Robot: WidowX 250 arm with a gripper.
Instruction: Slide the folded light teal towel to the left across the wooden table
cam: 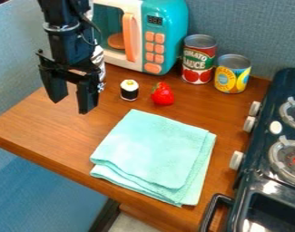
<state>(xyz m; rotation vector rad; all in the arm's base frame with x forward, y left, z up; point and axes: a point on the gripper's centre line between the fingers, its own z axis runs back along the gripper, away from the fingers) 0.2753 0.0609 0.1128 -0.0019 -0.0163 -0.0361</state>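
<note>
My gripper [69, 105] hangs at the upper left over the wooden table, its two black fingers spread apart with nothing between them. To its right stands a small sushi roll [129, 90], black around the side and white on top with a bit of yellow. A red strawberry [163, 94] with a dark green top lies just right of the sushi. In front of both, a folded mint-green cloth [154, 156] lies flat on the wood. Behind the gripper, a silvery can-like object [99, 63] is partly hidden by the arm.
A toy microwave [164, 41] in teal and white stands at the back. Right of it are a tomato sauce can [199, 59] and a yellow-labelled can [233, 74]. A dark toy stove [286, 149] with white knobs borders the right side. The table's front edge [52, 162] runs diagonally at lower left.
</note>
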